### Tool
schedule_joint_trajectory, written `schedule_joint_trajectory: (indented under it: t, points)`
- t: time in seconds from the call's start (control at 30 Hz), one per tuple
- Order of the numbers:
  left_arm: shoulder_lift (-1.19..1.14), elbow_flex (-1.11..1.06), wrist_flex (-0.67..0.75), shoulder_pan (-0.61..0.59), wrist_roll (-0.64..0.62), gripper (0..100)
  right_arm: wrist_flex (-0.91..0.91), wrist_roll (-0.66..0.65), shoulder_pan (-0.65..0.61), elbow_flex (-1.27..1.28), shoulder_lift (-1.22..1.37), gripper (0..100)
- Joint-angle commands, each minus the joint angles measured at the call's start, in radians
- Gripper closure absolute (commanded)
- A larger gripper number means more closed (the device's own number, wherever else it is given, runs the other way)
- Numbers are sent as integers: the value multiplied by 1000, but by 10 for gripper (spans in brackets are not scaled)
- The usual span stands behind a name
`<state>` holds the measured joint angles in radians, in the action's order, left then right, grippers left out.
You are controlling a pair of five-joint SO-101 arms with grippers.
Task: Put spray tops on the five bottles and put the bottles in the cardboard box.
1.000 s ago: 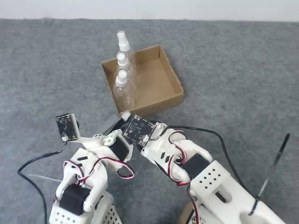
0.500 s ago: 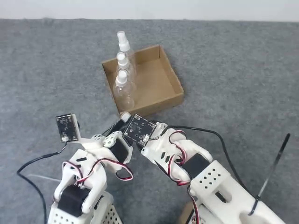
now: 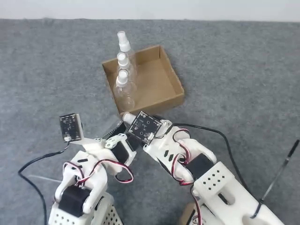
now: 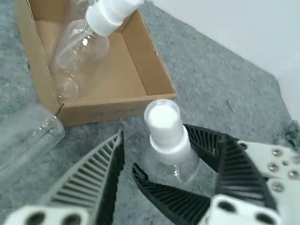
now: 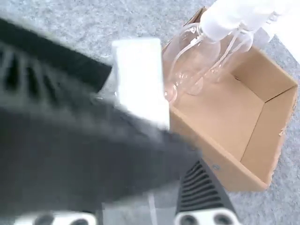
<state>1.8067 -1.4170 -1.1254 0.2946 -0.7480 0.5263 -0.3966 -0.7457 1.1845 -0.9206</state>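
Observation:
A clear bottle with a white spray top [image 4: 164,133] is held just in front of the cardboard box [image 3: 174,77]; its cap [image 3: 125,115] shows between the two arms. My right gripper [image 4: 180,161] is shut on this bottle, and the white top [image 5: 138,79] sits between my left gripper's blurred black jaws. My left gripper [image 4: 127,154] is at the bottle, wide open with the bottle's top between its fingers. Three capped bottles [image 3: 123,79] stand along the box's left wall. Another clear bottle [image 4: 26,136] lies near the box's front corner.
Grey carpet covers the whole table. The box's right half [image 3: 157,82] is bare cardboard. A black cable [image 3: 220,140] trails over the carpet by the right arm. A thin black rod [image 3: 279,173] stands at the right edge.
The right arm has edged forward toward the box with the bottle. The left wrist has shifted slightly right. The box and its three bottles have not moved.

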Motion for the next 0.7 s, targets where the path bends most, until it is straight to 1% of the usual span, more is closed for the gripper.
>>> schedule_joint_trajectory:
  t: [0.0,0.17,0.33,0.43,0.53,0.6,0.67]
  points:
    - [18,50,-5,-3,9,677,-27,12,16,-26,-41,992]
    - [18,79,-18,-6,9,677,-27,9,22,-26,-41,992]
    - [18,81,-23,-8,6,677,-54,14,67,-26,-41,992]
    - [18,90,-15,-52,-29,677,-54,15,74,-26,-41,992]
    - [18,113,-21,-107,-32,677,-54,15,74,-26,-41,992]
    - [18,114,-25,-115,-32,677,-56,18,74,-26,-41,992]
    - [18,114,-25,-118,-32,677,-67,60,76,-26,-41,992]
